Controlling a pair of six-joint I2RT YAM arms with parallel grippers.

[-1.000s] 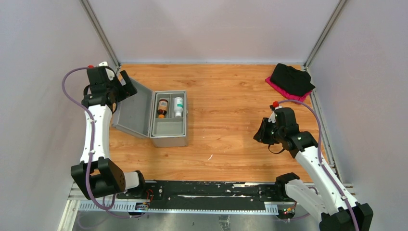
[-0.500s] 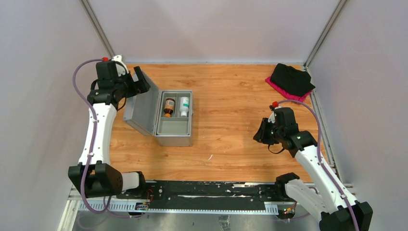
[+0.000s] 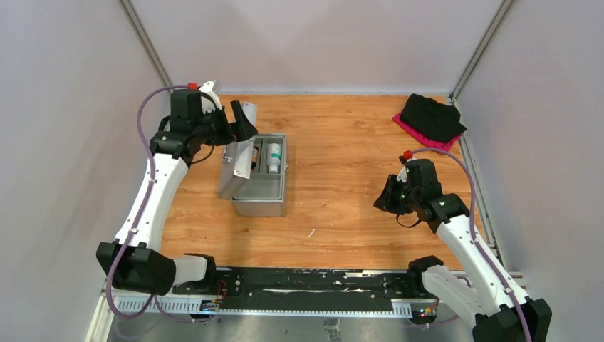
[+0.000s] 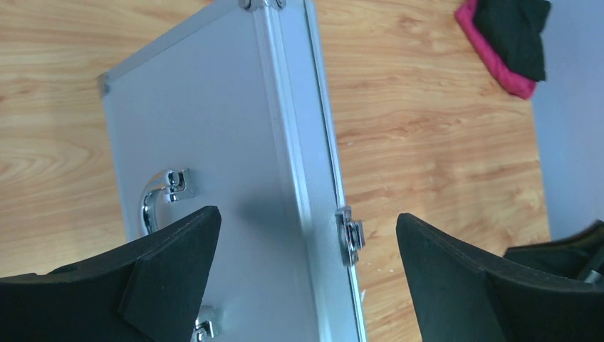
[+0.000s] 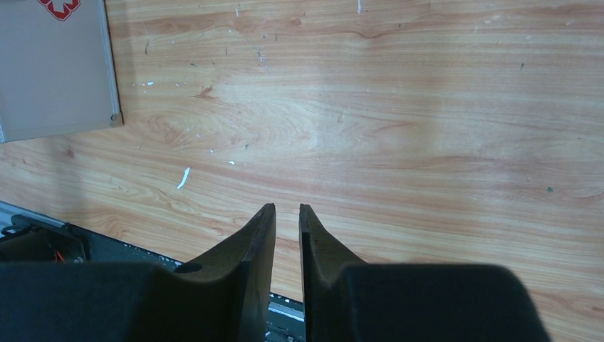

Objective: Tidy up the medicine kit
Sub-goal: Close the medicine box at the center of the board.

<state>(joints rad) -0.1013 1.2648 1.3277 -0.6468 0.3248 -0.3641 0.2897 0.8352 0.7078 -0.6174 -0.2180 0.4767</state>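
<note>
The medicine kit [image 3: 261, 201], a silver-grey metal case, stands left of the table's middle. Its lid [image 3: 238, 162] is tipped up at a steep angle over the left side of the tray. A white bottle [image 3: 273, 157] and a partly hidden brown bottle [image 3: 255, 152] lie in the back compartments. My left gripper [image 3: 241, 120] is open at the lid's upper edge. In the left wrist view the left gripper [image 4: 306, 214] straddles the lid's outer face [image 4: 214, 121], between its chrome handle [image 4: 157, 198] and a latch [image 4: 350, 236]. My right gripper [image 5: 286, 206] hovers over bare wood, slightly open and holding nothing.
A black cloth on a pink item [image 3: 431, 117] lies in the back right corner. Grey walls close in the table on three sides. A small white scrap [image 3: 311, 232] sits on the wood near the front. The black base rail [image 3: 306, 288] runs along the near edge.
My left arm has swung right and pushed the lid up from lying flat open to steeply raised. The case has slid a little right. The right arm has not moved.
</note>
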